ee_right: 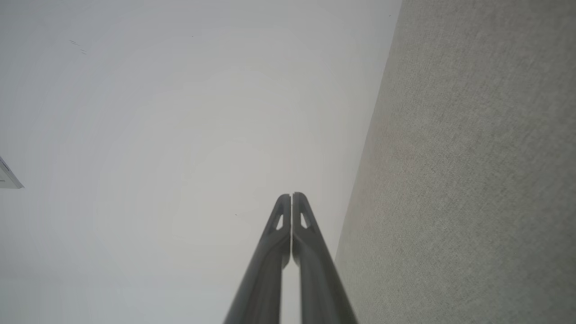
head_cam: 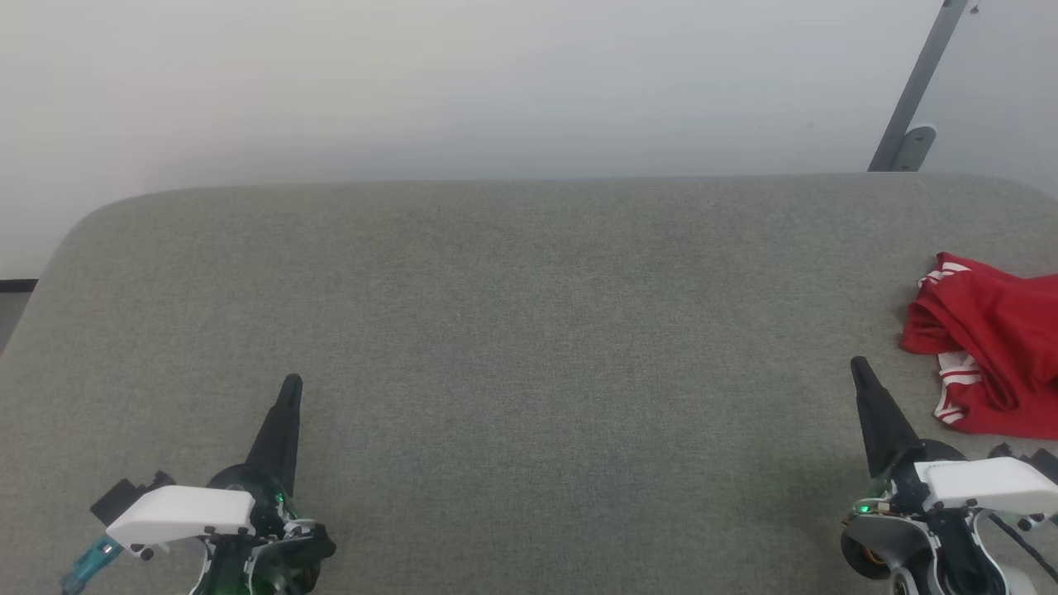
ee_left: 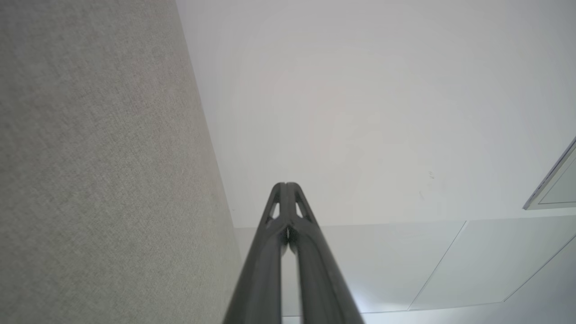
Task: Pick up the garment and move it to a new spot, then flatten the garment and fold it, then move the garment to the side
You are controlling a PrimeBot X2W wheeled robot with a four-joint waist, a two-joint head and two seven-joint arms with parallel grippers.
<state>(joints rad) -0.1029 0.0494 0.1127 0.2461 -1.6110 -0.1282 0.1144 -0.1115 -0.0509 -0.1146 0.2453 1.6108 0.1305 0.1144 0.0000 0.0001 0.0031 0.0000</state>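
Clearly our left gripper point(head_cam: 291, 382) and right gripper point(head_cam: 857, 364) are closed, empty; the crumpled red T-shirt point(head_cam: 996, 343) looks soft, so we'd pinch a raised fold.

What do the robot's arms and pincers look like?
The left pincer and right pincer each have two long dark fingers that narrow to a point, with small triangle holes near the tips. Behind each sits a white cover and a tiny green light. The left wrist has a teal part; the right has thin black cables.
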